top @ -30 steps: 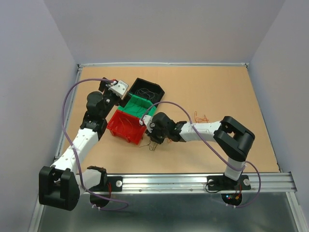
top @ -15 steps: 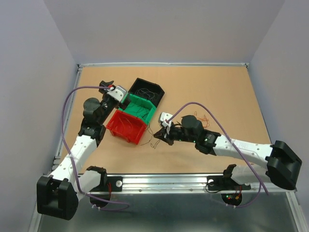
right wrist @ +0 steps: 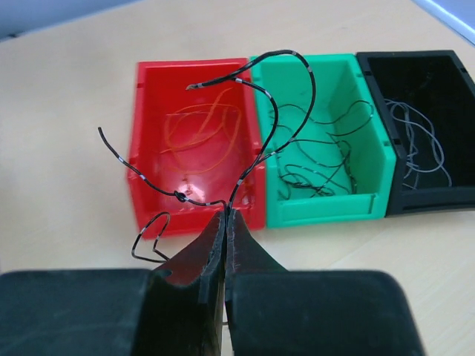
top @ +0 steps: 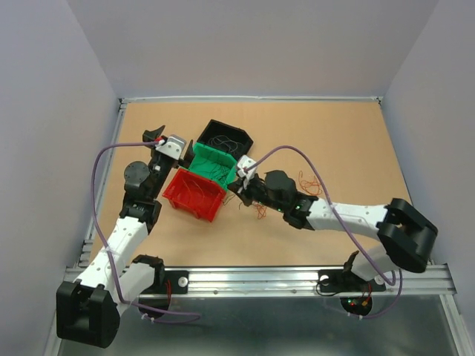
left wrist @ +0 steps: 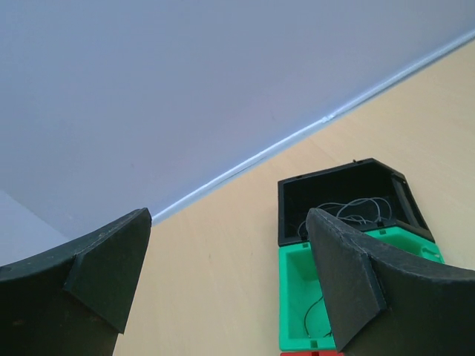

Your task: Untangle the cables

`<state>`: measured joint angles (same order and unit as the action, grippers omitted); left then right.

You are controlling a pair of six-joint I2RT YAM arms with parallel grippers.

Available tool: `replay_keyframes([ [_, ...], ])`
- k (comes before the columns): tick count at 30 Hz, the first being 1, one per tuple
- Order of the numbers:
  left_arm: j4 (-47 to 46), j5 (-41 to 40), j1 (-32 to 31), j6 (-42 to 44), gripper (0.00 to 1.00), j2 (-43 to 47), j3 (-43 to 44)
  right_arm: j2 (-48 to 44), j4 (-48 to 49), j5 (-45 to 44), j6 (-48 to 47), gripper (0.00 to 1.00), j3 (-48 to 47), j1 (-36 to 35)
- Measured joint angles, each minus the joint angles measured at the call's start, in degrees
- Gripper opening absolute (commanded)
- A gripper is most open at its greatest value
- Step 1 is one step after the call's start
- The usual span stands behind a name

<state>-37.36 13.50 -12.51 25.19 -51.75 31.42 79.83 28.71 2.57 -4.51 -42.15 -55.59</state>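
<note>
My right gripper point(right wrist: 227, 216) is shut on a thin dark cable point(right wrist: 277, 110) that curls up from the fingertips in loops, in front of the red and green bins. In the top view that gripper point(top: 242, 185) hovers beside the red bin's right end. Loose red-orange cables point(top: 260, 211) lie on the table just below it, and another small orange tangle point(top: 308, 180) sits further right. My left gripper point(top: 157, 138) is open and holds nothing, left of the bins; its fingers point(left wrist: 104, 267) stand wide apart in the left wrist view.
Three bins stand in a diagonal row: a red bin point(top: 194, 194) with orange wires, a green bin point(top: 215, 165) with dark wires, a black bin point(top: 225, 136) with grey wires. All three show in the right wrist view: red point(right wrist: 193, 65), green point(right wrist: 326, 204), black point(right wrist: 430, 200).
My right gripper has closed on the dark cable and carried it off the table toward the bins. The left arm has barely moved, still open.
</note>
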Motion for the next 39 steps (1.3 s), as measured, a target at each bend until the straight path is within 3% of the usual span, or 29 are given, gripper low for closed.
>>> replay_keyframes([
  [5, -4.46, -5.14, 2.93, -4.48, 0.99, 0.87, -1.86, 14.03, 1.68, -5.75, -2.03, 0.00, -9.88, 0.26],
  [14, -6.56, -6.19, 6.91, -9.94, 0.99, -0.15, -1.84, 31.74, 1.77, -10.08, -3.63, 0.01, -26.62, 4.37],
  [24, -6.54, -4.72, 6.99, -10.47, 0.99, -0.81, -1.84, 35.63, 0.70, -6.60, -1.51, 0.01, -31.50, 9.81],
  [32, -5.84, -3.48, 6.99, -9.60, 0.99, -2.14, -1.84, 40.83, -9.01, 3.85, -3.74, 0.01, -36.81, 10.51],
  [39, -4.81, -0.46, 6.99, -8.72, 0.99, -3.04, -1.81, 42.40, -15.89, 6.43, -6.08, 0.02, -36.83, 10.47],
])
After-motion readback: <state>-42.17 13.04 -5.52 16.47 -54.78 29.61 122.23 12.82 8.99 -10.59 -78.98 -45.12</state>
